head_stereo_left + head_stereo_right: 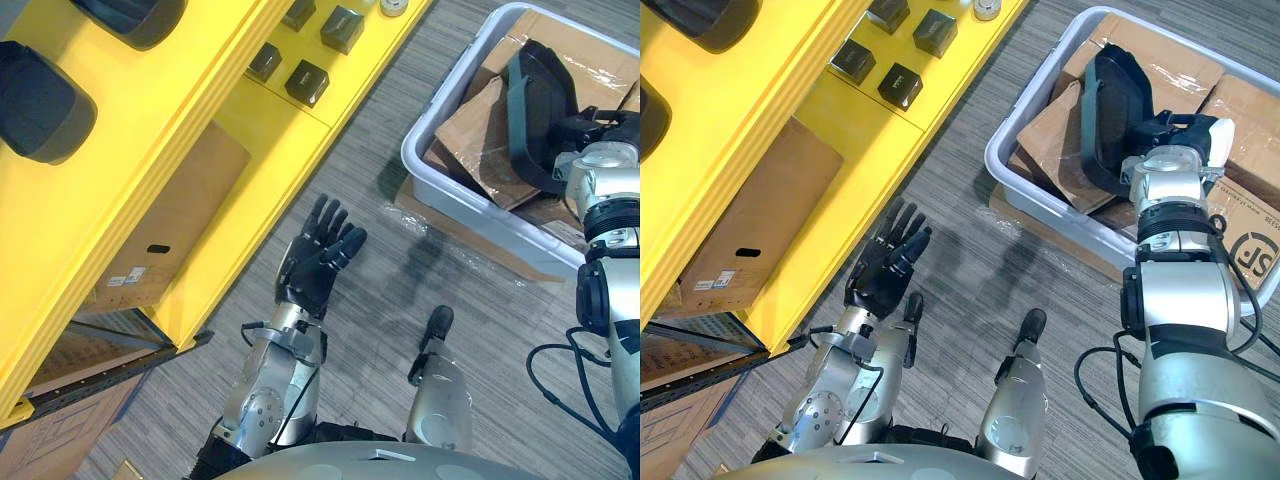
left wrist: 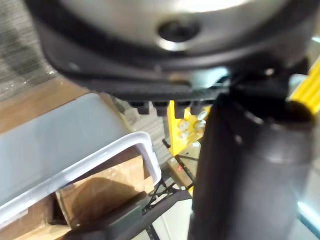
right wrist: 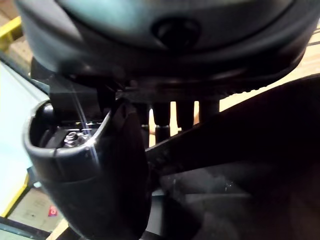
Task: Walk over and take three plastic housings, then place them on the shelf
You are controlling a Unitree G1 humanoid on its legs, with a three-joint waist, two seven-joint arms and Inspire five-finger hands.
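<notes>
The step in hand is picking from the grey bin (image 1: 1050, 210), which sits on the floor at the far right. A black plastic housing (image 1: 1105, 100) stands on edge there among cardboard pieces (image 1: 1060, 125). The right hand (image 1: 1170, 130) is against the housing's right rim and has just closed on it. The left hand (image 1: 315, 260) hovers over the floor in the middle, empty, its fingers straight and spread.

The yellow shelf (image 1: 200, 100) runs along the left. Two dark rounded pieces (image 1: 40, 100) that look like housings lie on its top level, so this is probably the last one. Next, the right hand needs to lift the housing clear of the bin wall. Then the housing has to be carried left to the shelf.
</notes>
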